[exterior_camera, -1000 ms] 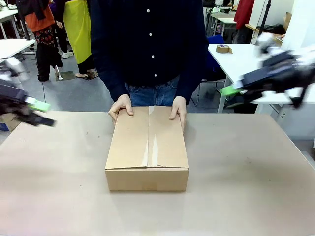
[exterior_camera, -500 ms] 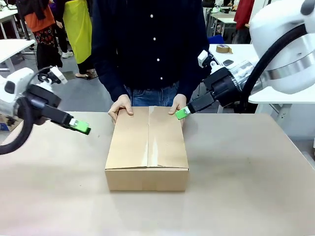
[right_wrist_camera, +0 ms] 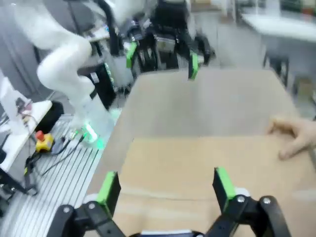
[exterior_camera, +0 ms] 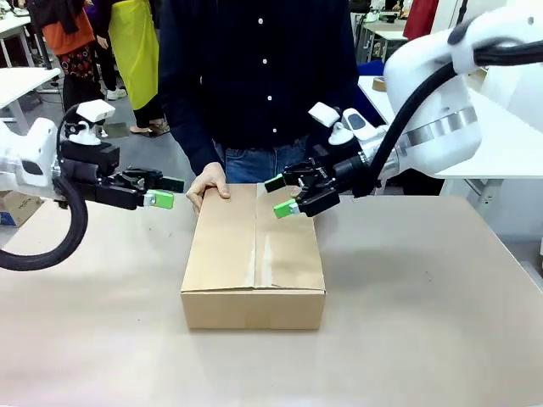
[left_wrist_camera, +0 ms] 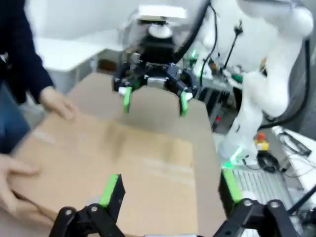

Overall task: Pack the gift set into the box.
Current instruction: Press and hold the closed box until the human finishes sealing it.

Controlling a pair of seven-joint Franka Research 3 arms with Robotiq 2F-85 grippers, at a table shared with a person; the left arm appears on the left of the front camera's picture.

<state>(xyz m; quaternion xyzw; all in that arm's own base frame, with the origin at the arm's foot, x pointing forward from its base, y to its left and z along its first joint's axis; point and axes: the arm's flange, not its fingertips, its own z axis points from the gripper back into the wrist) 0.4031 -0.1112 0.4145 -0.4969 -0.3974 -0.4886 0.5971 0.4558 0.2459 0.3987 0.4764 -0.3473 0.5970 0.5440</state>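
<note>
Table (exterior_camera: 424, 297) holds the box (exterior_camera: 254, 254), flaps shut, just beyond the spread fingers of our left gripper (exterior_camera: 165, 192) and under our right gripper (exterior_camera: 279, 196), also spread, a person's hand (exterior_camera: 209, 181) steadying it; packing looks done, so next we'd press flaps down.

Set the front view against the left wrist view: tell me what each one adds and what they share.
Front view adds: the box with its near wall, the person's buttoned dark shirt, and the left gripper seen side-on beside the box. Left wrist view adds: the right arm's base with its green light. Shared: the closed box top, the person's hand on it, and the open right gripper close by it.
</note>
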